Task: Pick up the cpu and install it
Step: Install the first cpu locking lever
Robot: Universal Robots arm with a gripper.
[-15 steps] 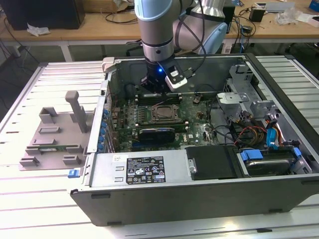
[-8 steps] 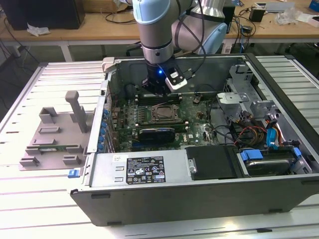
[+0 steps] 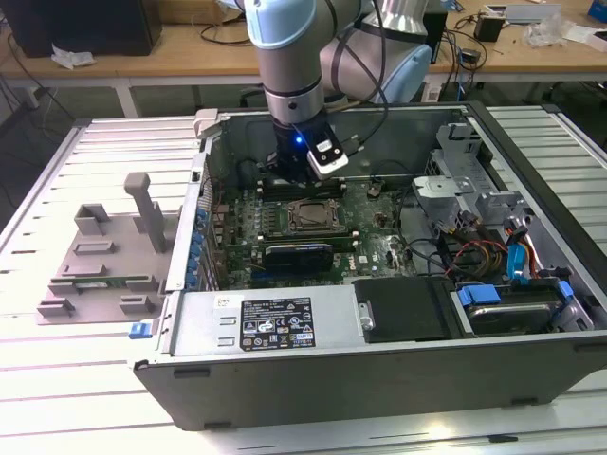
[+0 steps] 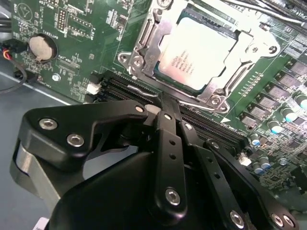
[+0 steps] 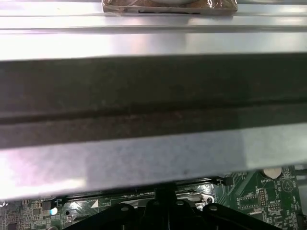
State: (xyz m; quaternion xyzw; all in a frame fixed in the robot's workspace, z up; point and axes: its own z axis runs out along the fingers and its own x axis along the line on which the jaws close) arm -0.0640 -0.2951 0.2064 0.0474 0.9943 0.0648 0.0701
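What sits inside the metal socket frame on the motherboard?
The cpu lies inside the socket frame, silvery top facing up. The socket beneath it is covered. The gripper sits beside the frame, holding nothing.

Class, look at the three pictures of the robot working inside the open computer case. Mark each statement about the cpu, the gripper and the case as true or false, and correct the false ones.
1. The cpu lies in the socket frame on the motherboard. True.
2. The gripper holds the cpu in the air. False: the cpu sits in its socket, apart from the gripper.
3. The grey tray stands inside the computer case. False: it stands on the table, outside the case on the exterior view's left.
4. A round coin battery sits on the motherboard. True.
5. The arm reaches down into the case. True.
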